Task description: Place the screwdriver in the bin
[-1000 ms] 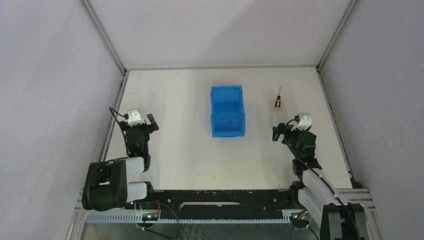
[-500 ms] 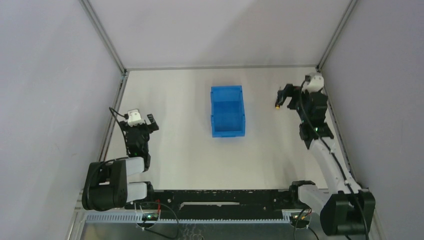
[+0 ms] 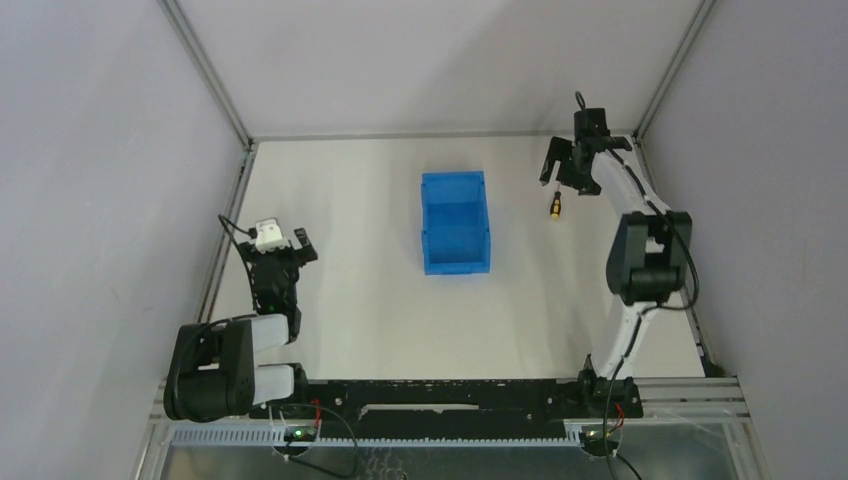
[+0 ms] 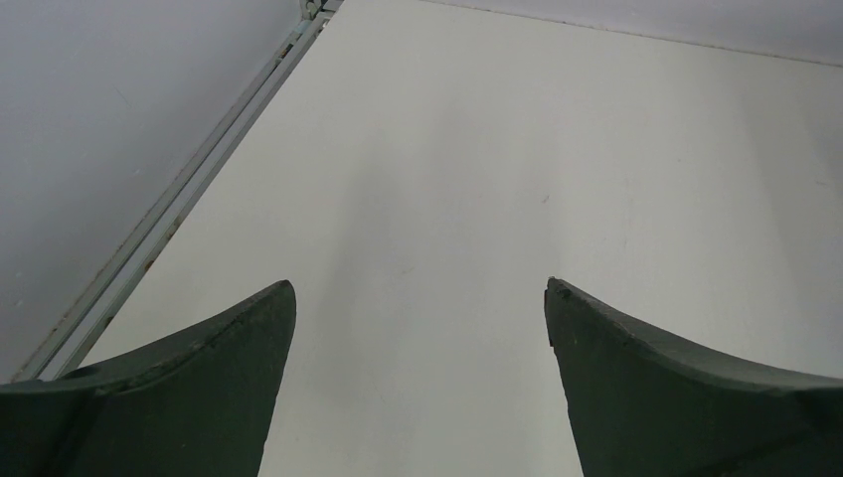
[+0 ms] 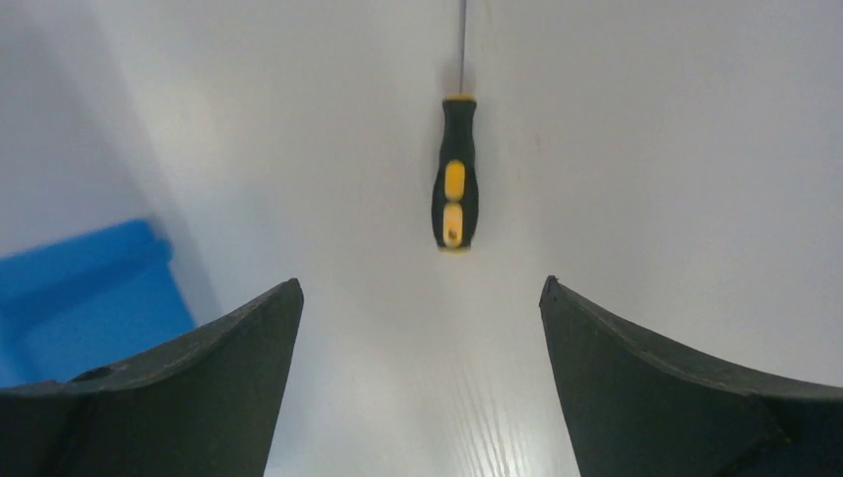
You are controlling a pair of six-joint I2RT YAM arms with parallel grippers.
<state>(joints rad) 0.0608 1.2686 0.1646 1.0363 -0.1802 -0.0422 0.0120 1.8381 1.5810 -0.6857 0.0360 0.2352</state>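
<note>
The screwdriver (image 3: pixel 554 207), with a yellow and black handle, lies on the white table right of the blue bin (image 3: pixel 455 222). My right gripper (image 3: pixel 560 168) is open and empty, raised above the far end of the screwdriver. In the right wrist view the screwdriver (image 5: pixel 455 194) lies ahead of the open fingers, handle towards them and shaft pointing away, untouched by the gripper (image 5: pixel 420 285). A corner of the bin (image 5: pixel 84 288) shows at the left. My left gripper (image 3: pixel 285 245) is open and empty at the left side, over bare table in its wrist view (image 4: pixel 420 285).
Metal frame rails run along the table's left edge (image 3: pixel 228 225) and right edge (image 3: pixel 665 225), with grey walls behind them. The right arm's elbow (image 3: pixel 648 255) stands tall near the right rail.
My right arm has swung from the near right to the far right, passing over the screwdriver, and now looks forward and down at it. The left arm, bin and screwdriver have not moved.
</note>
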